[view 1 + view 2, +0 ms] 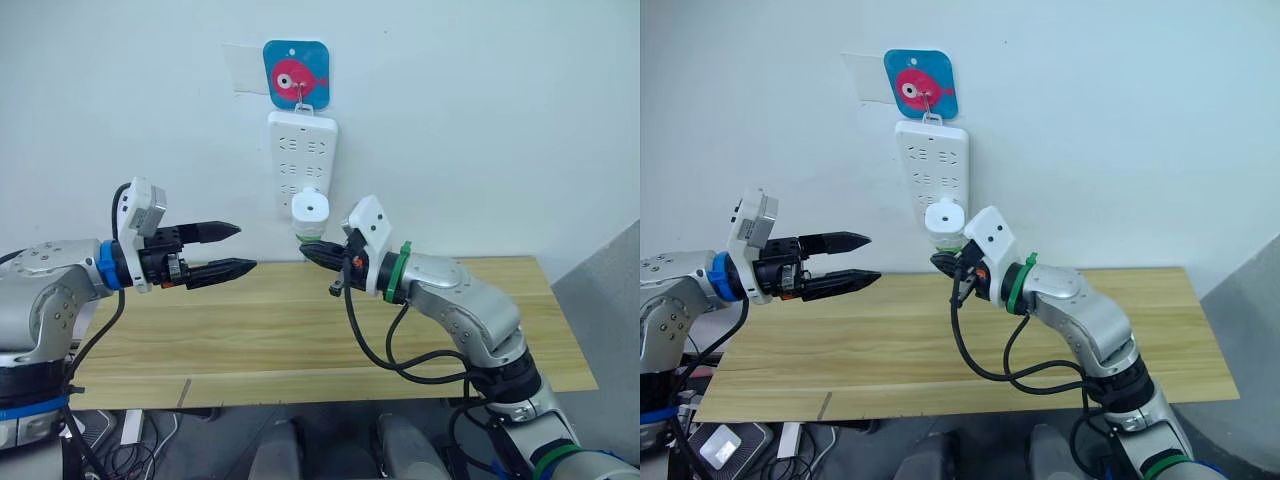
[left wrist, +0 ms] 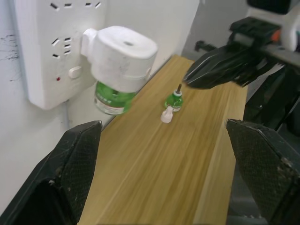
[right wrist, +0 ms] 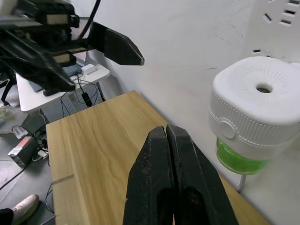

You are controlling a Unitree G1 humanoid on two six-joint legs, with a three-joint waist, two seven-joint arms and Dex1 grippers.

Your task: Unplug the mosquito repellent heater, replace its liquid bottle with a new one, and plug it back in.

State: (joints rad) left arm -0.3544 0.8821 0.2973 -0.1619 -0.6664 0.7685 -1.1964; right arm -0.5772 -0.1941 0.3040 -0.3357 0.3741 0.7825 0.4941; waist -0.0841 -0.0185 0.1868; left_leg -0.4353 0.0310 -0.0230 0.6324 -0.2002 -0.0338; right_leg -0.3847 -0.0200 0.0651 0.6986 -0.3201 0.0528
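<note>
The white mosquito repellent heater (image 1: 311, 208) is plugged into the lower part of a white power strip (image 1: 302, 150) on the wall. A green liquid bottle (image 2: 110, 96) hangs under the heater (image 2: 123, 51). A second small green bottle (image 2: 174, 101) stands on the wooden table (image 1: 300, 330) by the wall, with a white cap (image 2: 166, 115) lying beside it. My right gripper (image 1: 305, 250) is shut and empty, its tip just below and in front of the heater (image 3: 262, 108). To the left of the heater, well apart from it, my left gripper (image 1: 246, 247) is open and holds nothing.
A blue hook plate with a pink fish (image 1: 297, 73) holds the power strip on the white wall. The table runs out to the right and towards me. Black cables hang from my right arm over the table's front.
</note>
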